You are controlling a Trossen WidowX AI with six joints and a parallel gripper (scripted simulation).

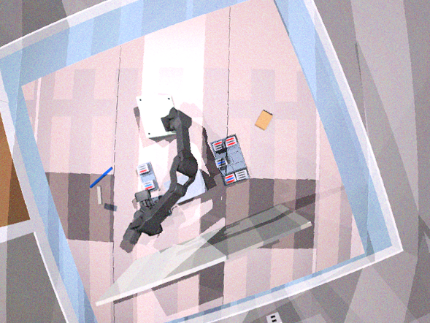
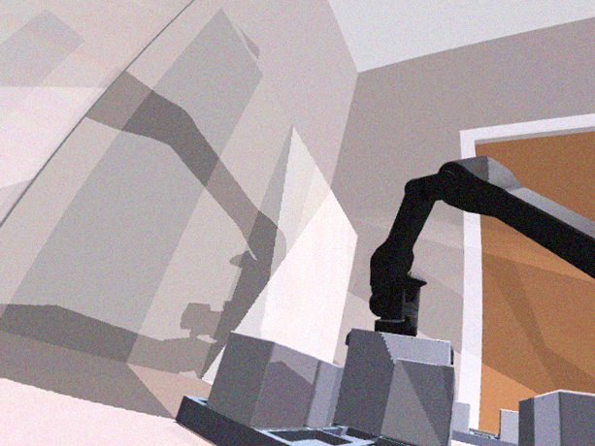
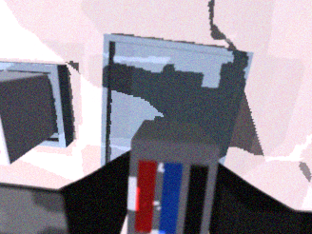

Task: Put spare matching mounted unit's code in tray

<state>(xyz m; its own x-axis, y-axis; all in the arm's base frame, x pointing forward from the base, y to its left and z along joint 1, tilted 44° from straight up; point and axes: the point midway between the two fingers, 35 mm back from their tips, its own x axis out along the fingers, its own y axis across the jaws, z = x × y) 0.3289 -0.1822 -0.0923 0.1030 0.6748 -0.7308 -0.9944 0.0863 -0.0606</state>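
My gripper (image 1: pixel 156 203) (image 2: pixel 395 326) (image 3: pixel 168 156) points down and is shut on a grey block-shaped unit (image 3: pixel 173 138) with red, blue and black stripes. The pale blue tray (image 1: pixel 192 185) (image 3: pixel 107 71) lies just beyond the unit in the wrist view; the arm partly covers it in the top view. The unit overlaps the tray's near part in the wrist view; its height above it cannot be told. The dark slotted rack (image 1: pixel 236 157) (image 2: pixel 197 409) bears several striped units, one of them (image 1: pixel 221 162) at mid-left. No printed code is readable, and which unit is the mounted one cannot be told.
A small holder (image 1: pixel 146 177) (image 3: pixel 62 102) beside the tray carries two striped units in the top view. A long pale panel (image 1: pixel 175 265) stands toward the bottom of the top view. A blue stick (image 1: pixel 101 177), a white stick (image 1: pixel 99 195) and a grey piece (image 1: pixel 110 206) lie left; an orange block (image 1: pixel 263 120) lies upper right.
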